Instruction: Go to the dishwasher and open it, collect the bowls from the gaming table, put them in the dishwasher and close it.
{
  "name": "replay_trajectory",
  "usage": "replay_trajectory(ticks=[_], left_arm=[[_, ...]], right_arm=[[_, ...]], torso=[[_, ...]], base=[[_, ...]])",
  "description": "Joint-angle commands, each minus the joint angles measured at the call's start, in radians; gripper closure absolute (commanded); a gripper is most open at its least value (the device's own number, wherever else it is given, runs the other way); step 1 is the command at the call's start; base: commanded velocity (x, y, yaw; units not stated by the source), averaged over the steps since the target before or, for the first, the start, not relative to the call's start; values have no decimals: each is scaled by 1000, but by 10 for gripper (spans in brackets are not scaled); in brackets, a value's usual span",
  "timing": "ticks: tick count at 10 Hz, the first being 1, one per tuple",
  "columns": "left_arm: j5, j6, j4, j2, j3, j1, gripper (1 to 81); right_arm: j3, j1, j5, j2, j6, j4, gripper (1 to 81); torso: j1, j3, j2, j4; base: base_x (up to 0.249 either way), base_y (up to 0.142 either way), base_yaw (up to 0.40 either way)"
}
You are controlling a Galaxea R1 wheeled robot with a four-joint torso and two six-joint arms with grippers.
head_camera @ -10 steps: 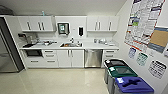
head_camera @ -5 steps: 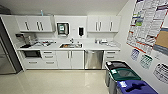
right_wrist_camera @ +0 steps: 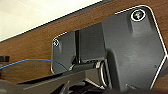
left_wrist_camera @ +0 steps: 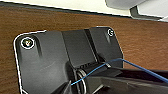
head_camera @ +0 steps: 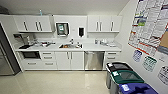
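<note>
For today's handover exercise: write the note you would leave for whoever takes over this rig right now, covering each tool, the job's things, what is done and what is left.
Tools: the wrist views do not show whether either is open or shut.
Dishwasher: steel front, under the white counter, right of the sink; door shut. The robot faces it from across the kitchen floor, with lidded bins at the right wall.
Bowls and gaming table: not seen from here.
Done: the kitchen is reached.
Left: opening the dishwasher, fetching the bowls, loading them, closing the door.
</note>
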Motion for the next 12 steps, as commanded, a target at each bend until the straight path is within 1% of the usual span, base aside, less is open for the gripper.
replay_trajectory(ticks=[1, 3, 12], left_arm=[[50, 5, -8, -18, 19, -51, 10], [38, 5, -11, -21, 19, -51, 10], [38, 5, -11, -23, 19, -52, 10]], right_arm=[[27, 51, -55, -17, -1, 2, 10], [29, 51, -55, -16, -1, 2, 10], [30, 51, -58, -14, -3, 2, 10]], torso=[[0, 0, 0, 0], [0, 0, 0, 0], [0, 0, 0, 0]], base=[[121, 0, 0], [109, 0, 0], [107, 0, 0]])
